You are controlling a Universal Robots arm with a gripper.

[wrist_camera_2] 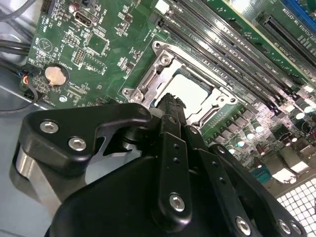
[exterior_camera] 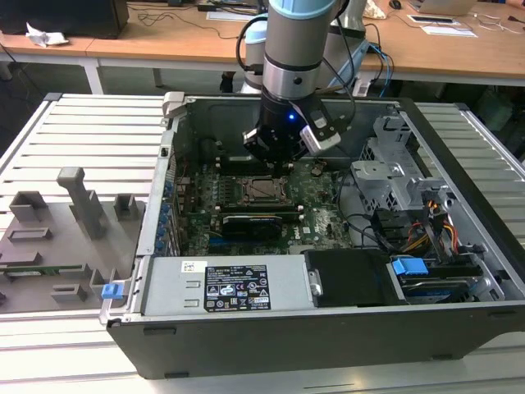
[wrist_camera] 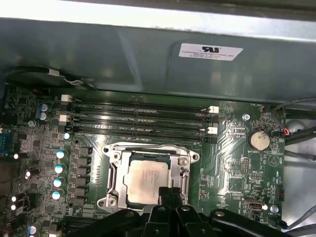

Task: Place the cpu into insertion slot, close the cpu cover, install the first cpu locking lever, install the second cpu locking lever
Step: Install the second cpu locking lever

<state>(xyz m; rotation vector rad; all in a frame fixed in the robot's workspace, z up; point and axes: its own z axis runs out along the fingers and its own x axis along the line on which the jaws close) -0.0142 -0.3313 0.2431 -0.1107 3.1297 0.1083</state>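
— Hovering over the green motherboard [exterior_camera: 320, 201], the black metal gripper [wrist_camera: 170, 193] has its ribbed fingers pressed together, holding nothing.
— And the flat square silver-grey cpu [wrist_camera: 146, 178]?
— Seated in the insertion slot [wrist_camera: 114, 190], under the thin silvery windowed cpu cover [wrist_camera: 148, 148] lying flat.

You see a silver-grey cpu [wrist_camera: 146, 178] framed by a silvery cover [wrist_camera: 117, 174] on a green board [wrist_camera: 237, 153]. Your gripper [wrist_camera: 170, 193] is black. Black memory slots [wrist_camera: 138, 118] run in stripes; the case wall [wrist_camera: 123, 54] is grey.
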